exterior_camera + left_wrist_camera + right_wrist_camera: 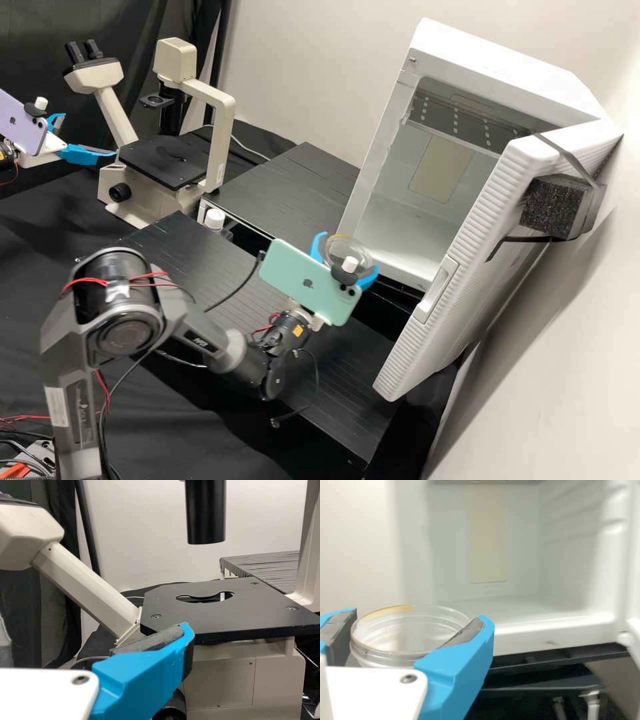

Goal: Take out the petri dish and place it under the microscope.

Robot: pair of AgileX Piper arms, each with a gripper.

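Petri dish: the petri dish (405, 637) is sitting between the two blue fingers of the right gripper (351, 251), just before the open mouth of the white cabinet (497, 67), its ribbed door (460, 267) hanging wide beside it

Right gripper: it's gripping the dish by opposite sides of the wall, one padded finger pressing on each

Dish's axis: being round, it's offering no long side to line up; its rim is lying roughly level, and that, I'd say, is what wants keeping

Microscope: from where I'm standing, the microscope (160, 160) is waiting well apart from the dish, on the far side of the black platform (287, 193), so the coming move is asking for a long sideways carry away from the cabinet

Stage: the flat black stage (225, 620) is lying level too, its opening sitting below the dark tube (206, 515), so a flat approach from the side is looking likeliest

Left gripper: the left gripper (89, 135) is hovering right by the stage, fingers parted and gripping nothing; it's much the nearer to the microscope, while the right one is having the dish
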